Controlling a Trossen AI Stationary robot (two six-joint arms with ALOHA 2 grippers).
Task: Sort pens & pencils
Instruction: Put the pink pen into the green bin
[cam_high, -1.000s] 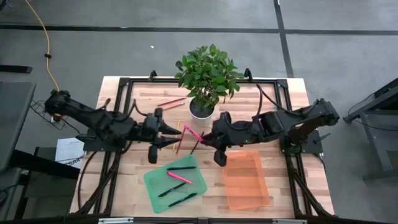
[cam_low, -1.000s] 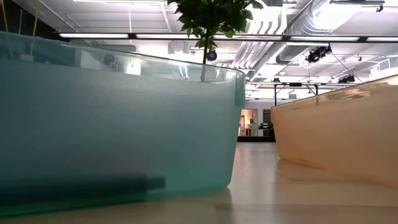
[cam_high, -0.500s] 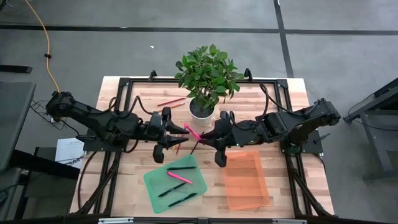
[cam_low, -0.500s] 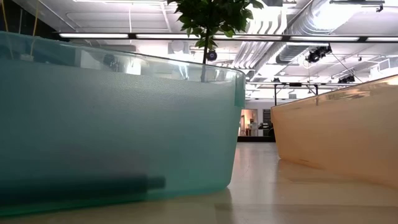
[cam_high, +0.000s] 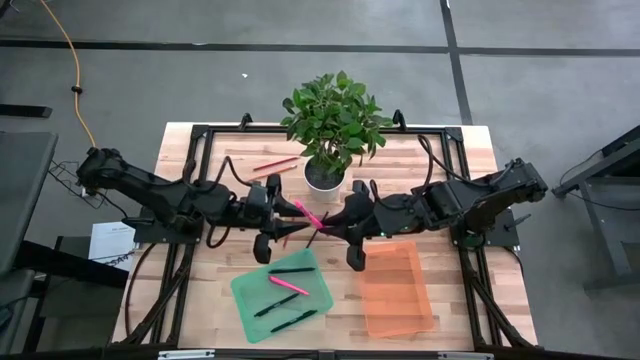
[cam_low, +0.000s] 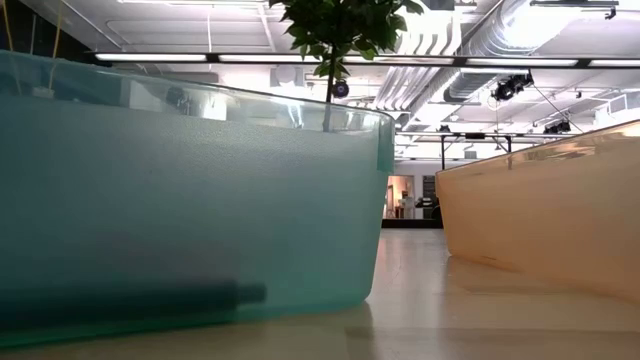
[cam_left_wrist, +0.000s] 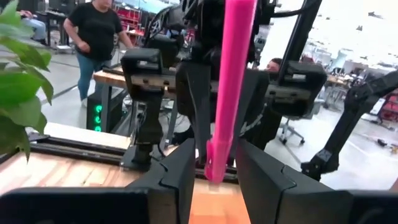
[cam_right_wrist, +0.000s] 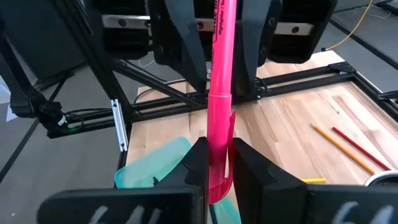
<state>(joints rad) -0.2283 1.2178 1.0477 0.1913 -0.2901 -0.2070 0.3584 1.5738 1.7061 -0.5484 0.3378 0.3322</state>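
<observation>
A bright pink pen (cam_high: 311, 214) hangs in the air over the table's middle, between my two grippers. My right gripper (cam_high: 331, 226) comes from the right and is shut on the pen. My left gripper (cam_high: 290, 214) comes from the left and is open. Its fingers (cam_left_wrist: 181, 167) stand on either side of the pen's free end (cam_left_wrist: 215, 167) with narrow gaps, touching nothing. Pencils lie flat under the grippers (cam_right_wrist: 344, 142) and by the plant pot (cam_high: 275, 163). Several pens (cam_high: 288, 286), black and pink, lie in the green tray (cam_high: 250, 300). My right gripper pinches the pink pen by its capped end (cam_right_wrist: 218, 144) between the two fingers (cam_right_wrist: 195, 163). It comes roughly level from the table's right side, and the pen lies along the fingers. The pen is lifted clear and sticks out toward the left gripper.
A potted plant (cam_high: 333, 125) stands just behind the grippers. An orange tray (cam_high: 396, 292) sits right of the green tray at the near edge; both trays' walls, green (cam_low: 190, 190) and orange (cam_low: 540, 210), fill the low view. People stand in the room beyond (cam_left_wrist: 96, 37).
My left gripper has moved toward the table's right, up to the pink pen, and its open fingers now flank the pen's free end. My right gripper has kept the pen held in the air, nearly in place.
</observation>
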